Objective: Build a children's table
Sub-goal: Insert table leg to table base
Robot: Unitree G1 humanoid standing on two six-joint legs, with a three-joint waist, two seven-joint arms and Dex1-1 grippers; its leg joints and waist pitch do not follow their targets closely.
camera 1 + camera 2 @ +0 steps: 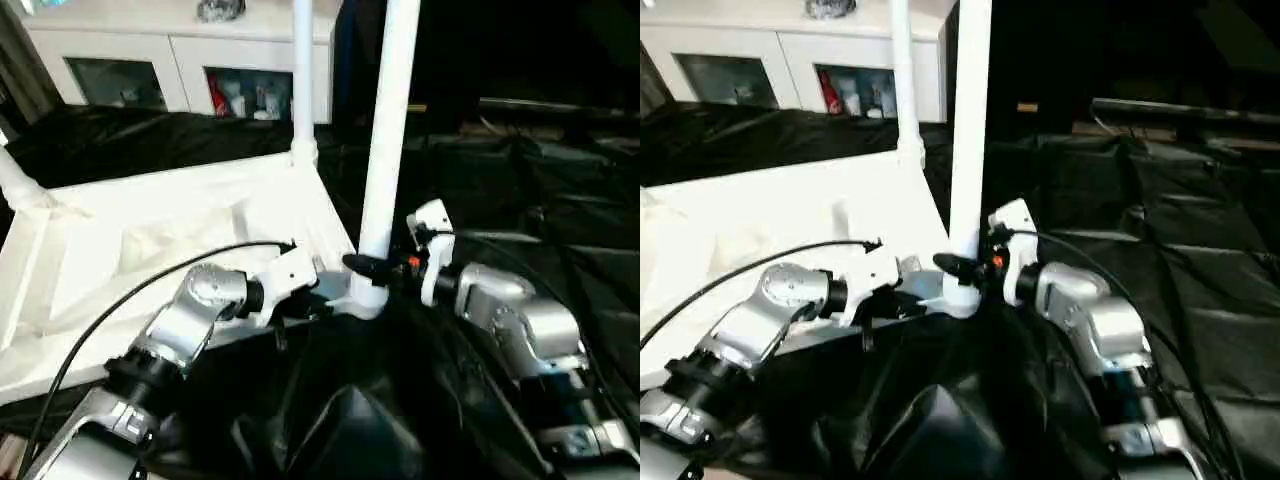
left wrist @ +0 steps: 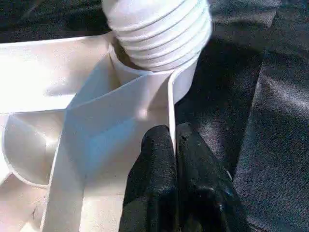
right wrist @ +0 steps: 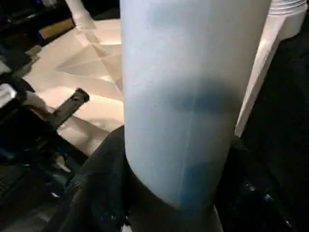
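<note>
At the left of the head view lies the white plastic rectangular table top (image 1: 150, 240), turned underside up on the black-draped worktop (image 1: 560, 200) so its ribs and round corner sockets face me. One white tapered tube leg (image 1: 302, 80) already stands in the far corner socket, up toward the top centre of the frame, and the stub of another leg (image 1: 15, 180) shows at the left edge.

My left gripper (image 1: 300, 290) sits just left of centre, its black fingers (image 2: 159, 169) pinched together on the thin side wall of the top, right beside the near corner socket (image 1: 366, 298). I judge that I hold there to keep the top from sliding or twisting while the leg goes in.

In the centre rises the second white tube leg (image 1: 388, 130), its ribbed end seated in that socket. My right gripper (image 1: 385, 266), just right of it, is half-closed around the base of this leg, fingers on either side. I take it I grip low, close to the joint, to steady or turn the leg home without levering it sideways.

Beyond, at the upper left, stands a white glass-doored cabinet (image 1: 180, 60). I can read no brand, label or writing anywhere.
</note>
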